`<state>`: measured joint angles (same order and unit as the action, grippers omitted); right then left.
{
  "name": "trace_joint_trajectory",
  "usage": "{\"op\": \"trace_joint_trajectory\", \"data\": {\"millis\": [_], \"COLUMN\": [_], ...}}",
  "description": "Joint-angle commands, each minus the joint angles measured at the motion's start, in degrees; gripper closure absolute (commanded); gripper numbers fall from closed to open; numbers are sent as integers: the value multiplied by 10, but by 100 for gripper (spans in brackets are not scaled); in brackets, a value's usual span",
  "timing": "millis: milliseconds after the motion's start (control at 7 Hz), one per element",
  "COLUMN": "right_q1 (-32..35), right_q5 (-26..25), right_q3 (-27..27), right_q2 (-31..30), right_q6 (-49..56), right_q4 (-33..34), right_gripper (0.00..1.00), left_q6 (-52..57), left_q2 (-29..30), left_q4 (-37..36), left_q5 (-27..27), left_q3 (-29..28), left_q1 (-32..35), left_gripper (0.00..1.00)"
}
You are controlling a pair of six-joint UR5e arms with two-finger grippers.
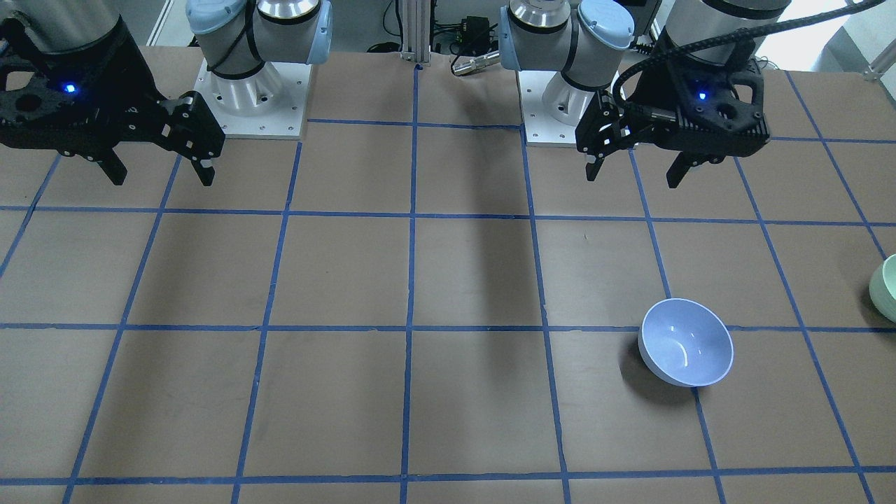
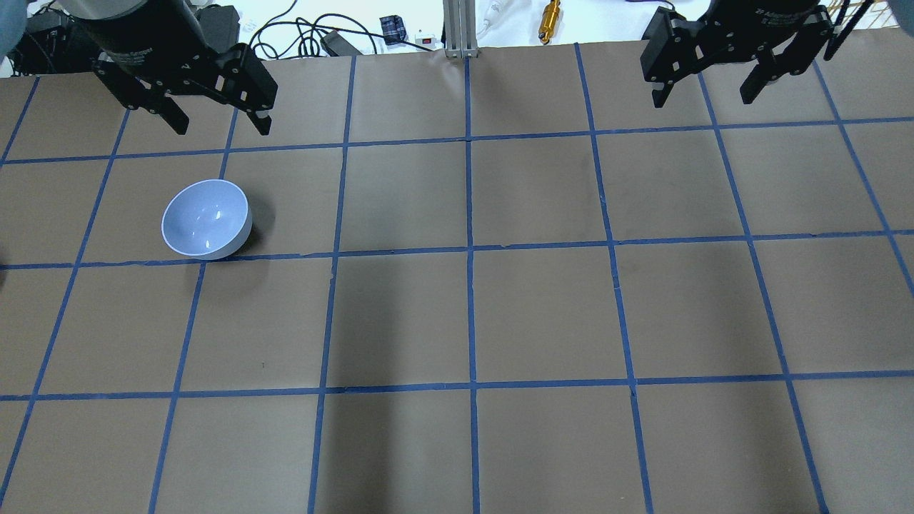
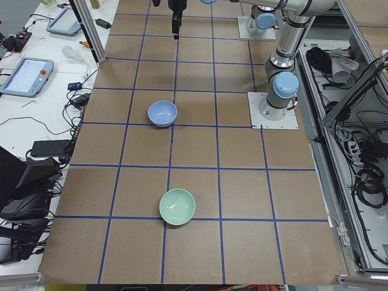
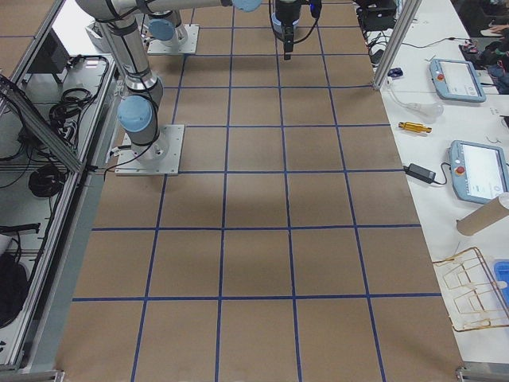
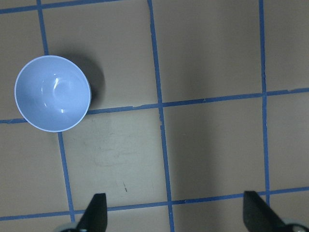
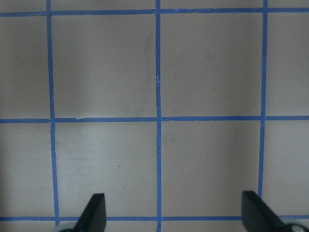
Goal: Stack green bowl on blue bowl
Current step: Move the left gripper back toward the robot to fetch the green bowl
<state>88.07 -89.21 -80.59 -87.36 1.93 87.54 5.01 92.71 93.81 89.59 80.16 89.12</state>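
Observation:
The blue bowl (image 1: 686, 343) stands upright on the brown table on my left side; it also shows in the overhead view (image 2: 206, 218), the exterior left view (image 3: 162, 113) and the left wrist view (image 5: 52, 93). The green bowl (image 3: 177, 206) stands upright further toward the table's left end, apart from the blue bowl; only its edge shows in the front-facing view (image 1: 885, 288). My left gripper (image 2: 222, 130) is open and empty, held high above the table on the base side of the blue bowl. My right gripper (image 2: 701, 101) is open and empty, high over the right side.
The table (image 2: 543, 314) is covered in brown paper with a blue tape grid. The two arm bases (image 1: 252, 91) (image 1: 560, 105) stand at its back edge. Tablets (image 4: 469, 79) and a wire rack (image 4: 477, 286) lie on a side bench beyond the table's edge.

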Motion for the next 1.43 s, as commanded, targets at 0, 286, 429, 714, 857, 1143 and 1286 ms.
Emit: {"op": "trace_joint_trajectory", "data": {"millis": [0, 286, 429, 714, 857, 1143, 1286], "right_q1": [0, 0, 0, 0, 0, 0, 0], "right_q5": [0, 0, 0, 0, 0, 0, 0], "right_q3": [0, 0, 0, 0, 0, 0, 0], "right_q2": [0, 0, 0, 0, -1, 0, 0], "right_q6": [0, 0, 0, 0, 0, 0, 0], "right_q4": [0, 0, 0, 0, 0, 0, 0], "right_gripper": [0, 0, 0, 0, 0, 0, 0], "left_q6": [-1, 7, 15, 100, 194, 411, 522], "left_q2": [0, -1, -2, -5, -5, -10, -9], "left_q4": [-13, -12, -7, 22, 38, 66, 67], "left_q5": [1, 1, 11, 26, 73, 81, 77], "left_q3": [3, 3, 4, 5, 5, 2, 6], "left_q1": [-2, -2, -2, -12, -45, -163, -244], "left_gripper": [0, 0, 0, 0, 0, 0, 0]}}
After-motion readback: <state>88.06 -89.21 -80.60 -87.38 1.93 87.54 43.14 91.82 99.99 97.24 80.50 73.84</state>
